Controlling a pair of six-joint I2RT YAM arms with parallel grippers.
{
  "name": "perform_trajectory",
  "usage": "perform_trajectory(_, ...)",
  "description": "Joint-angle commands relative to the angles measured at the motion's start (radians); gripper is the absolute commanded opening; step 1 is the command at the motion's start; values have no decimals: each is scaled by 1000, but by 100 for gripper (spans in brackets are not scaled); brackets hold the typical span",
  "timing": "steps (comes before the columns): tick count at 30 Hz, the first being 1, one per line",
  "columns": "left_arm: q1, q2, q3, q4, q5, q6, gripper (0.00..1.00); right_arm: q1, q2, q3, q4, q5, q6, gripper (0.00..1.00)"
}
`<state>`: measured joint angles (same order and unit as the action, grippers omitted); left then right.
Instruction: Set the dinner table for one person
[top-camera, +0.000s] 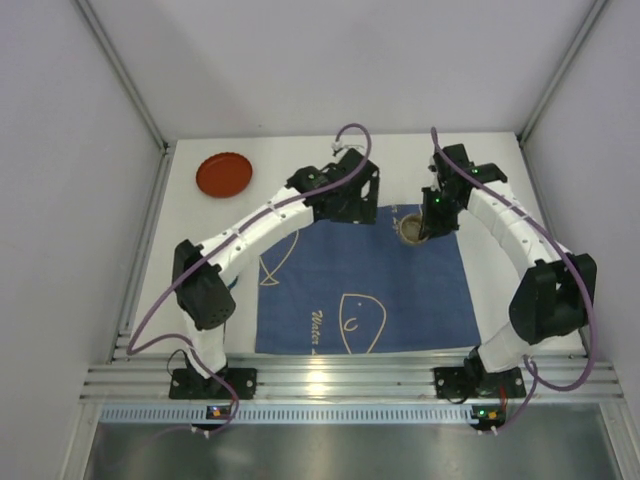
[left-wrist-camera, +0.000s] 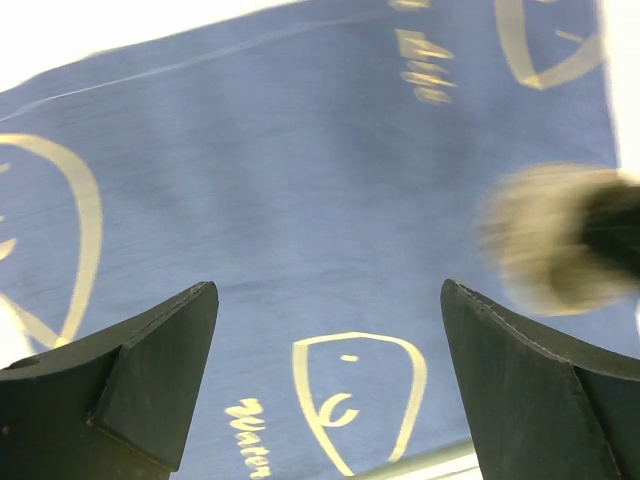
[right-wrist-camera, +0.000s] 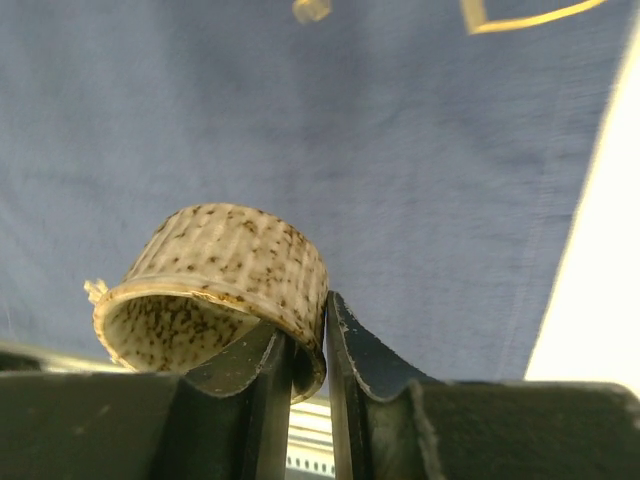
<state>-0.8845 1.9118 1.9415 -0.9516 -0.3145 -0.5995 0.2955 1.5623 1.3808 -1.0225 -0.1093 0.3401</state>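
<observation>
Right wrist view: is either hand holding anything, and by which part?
The right hand grips the speckled cup by its wall at the rim, one finger inside and one outside. The left hand is open, holding nothing.

White dinner table (top-camera: 275, 168): blue placemat (top-camera: 385, 290) flat at centre-near, red plate (top-camera: 224, 175) far-left corner, well apart

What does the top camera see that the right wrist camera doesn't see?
Only the top camera shows the red plate at the far left of the dinner table, and the left arm. Only the right wrist camera shows the right gripper pinching the wall of the speckled cup, with its brown speckles up close. Both show the cup, the blue placemat and some white tabletop.
</observation>
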Motion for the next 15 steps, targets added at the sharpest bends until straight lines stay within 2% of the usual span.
perform_trajectory(1,146,-150,-117,-10,-16,9,98,-71,34,76,-13,65,-1,0)
perform_trajectory(2,230,-201,-150,5,14,9,98,-99,71,84,-8,68,0,0)
perform_trajectory(5,373,-266,-243,53,74,30,98,-137,164,127,12,69,10,0)
perform_trajectory(9,475,-267,-269,62,97,95,98,-148,280,210,25,92,31,0)
perform_trajectory(15,596,-229,-299,115,176,113,98,-151,421,264,86,132,57,0)
